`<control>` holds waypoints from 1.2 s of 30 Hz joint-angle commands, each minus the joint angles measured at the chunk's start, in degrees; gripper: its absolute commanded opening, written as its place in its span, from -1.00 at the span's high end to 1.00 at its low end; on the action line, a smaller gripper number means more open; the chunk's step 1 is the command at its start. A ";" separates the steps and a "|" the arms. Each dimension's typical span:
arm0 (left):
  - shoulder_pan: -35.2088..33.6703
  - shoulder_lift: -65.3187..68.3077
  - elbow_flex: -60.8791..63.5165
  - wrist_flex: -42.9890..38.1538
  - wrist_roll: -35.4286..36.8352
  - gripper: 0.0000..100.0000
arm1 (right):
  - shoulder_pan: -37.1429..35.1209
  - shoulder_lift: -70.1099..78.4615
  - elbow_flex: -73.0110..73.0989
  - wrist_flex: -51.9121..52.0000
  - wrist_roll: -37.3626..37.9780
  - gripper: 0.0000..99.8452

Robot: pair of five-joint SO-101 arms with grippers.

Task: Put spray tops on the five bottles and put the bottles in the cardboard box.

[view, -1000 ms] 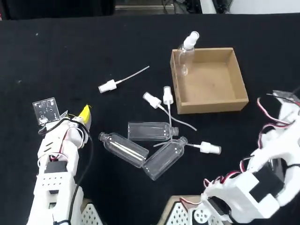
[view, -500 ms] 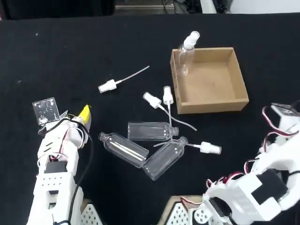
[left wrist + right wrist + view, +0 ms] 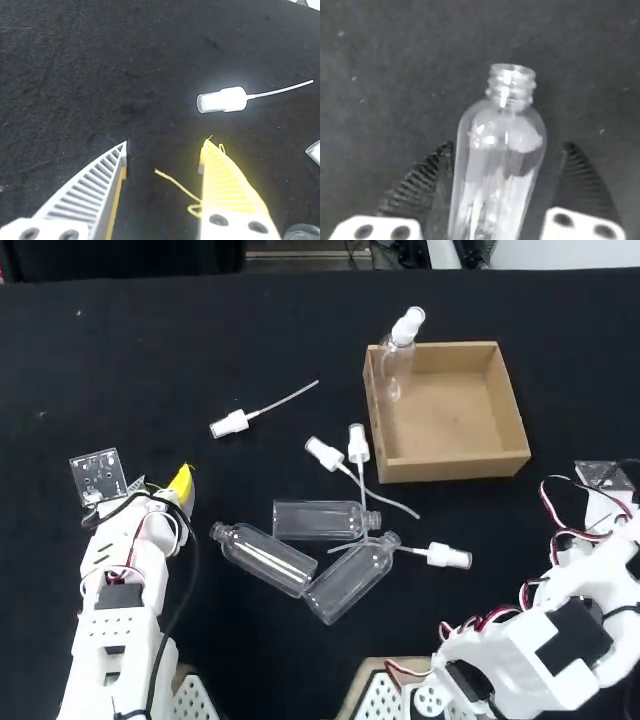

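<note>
Bottle (image 3: 501,150) lower body cut off at edge; perhaps lying flat, unclear.

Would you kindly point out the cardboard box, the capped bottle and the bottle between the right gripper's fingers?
cardboard box (image 3: 455,468), high view, front wall.
capped bottle (image 3: 393,368), high view, clear body.
uncapped bottle (image 3: 500,150), right wrist view, body below the neck.

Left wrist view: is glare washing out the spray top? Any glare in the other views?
Left wrist view: yes, the spray top glows flat white. Right wrist view: bright highlights on the bottle, at neck and shoulder. High view: the cardboard box is evenly lit, no glare.
</note>
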 commanded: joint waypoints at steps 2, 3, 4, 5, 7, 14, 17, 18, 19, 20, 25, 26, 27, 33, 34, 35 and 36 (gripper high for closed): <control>0.22 -0.97 -2.24 -1.23 0.18 0.55 | 0.18 -0.22 0.04 -1.49 4.75 0.98; 0.22 -0.97 -2.24 -1.23 0.18 0.55 | 0.53 -0.31 0.22 -1.49 4.75 0.92; 0.22 -0.97 -2.24 -1.23 0.18 0.55 | 0.62 -0.57 0.13 -1.49 4.75 0.93; 0.22 -0.97 -2.24 -1.23 0.18 0.55 | 0.62 -0.66 -0.22 -1.49 4.66 0.98; 0.22 -0.97 -2.24 -1.23 0.18 0.55 | 0.53 -0.84 -0.22 -1.49 4.57 0.97; 0.22 -0.97 -2.24 -1.23 0.18 0.55 | -2.64 -0.40 -0.04 -0.18 4.57 0.81; 0.22 -0.97 -2.15 -1.23 0.18 0.55 | -3.96 -0.75 -0.75 4.48 4.57 0.53; 0.22 -0.97 -2.15 -1.23 0.18 0.55 | -4.40 -0.75 -1.36 6.51 4.57 0.47; 0.22 -0.97 -2.15 -1.23 0.18 0.55 | -4.57 -0.57 -2.24 8.62 4.48 0.45; 0.22 -0.97 -2.15 -1.23 0.18 0.55 | -4.84 -0.40 -3.12 10.55 3.96 0.46; 0.22 -0.97 -2.15 -1.23 0.18 0.55 | -5.54 -0.22 -6.64 13.36 -0.70 0.53; 0.22 -0.97 -2.15 -1.23 0.18 0.55 | -5.54 -0.22 -6.64 13.36 -0.70 0.53; 0.22 -0.97 -2.15 -1.23 0.18 0.55 | -5.54 -0.22 -6.46 13.36 -0.70 0.54; 0.22 -0.97 -2.15 -1.23 0.18 0.55 | -5.54 -0.22 -3.74 13.36 0.44 0.54; 0.22 -0.97 -2.15 -1.23 0.18 0.55 | -5.54 -0.22 -3.12 13.36 1.23 0.54; 0.22 -0.97 -2.15 -1.23 0.18 0.55 | -5.54 -0.22 -2.51 13.36 1.58 0.54; 0.22 -0.97 -2.15 -1.23 0.18 0.55 | -5.45 -0.22 -1.89 13.36 1.67 0.54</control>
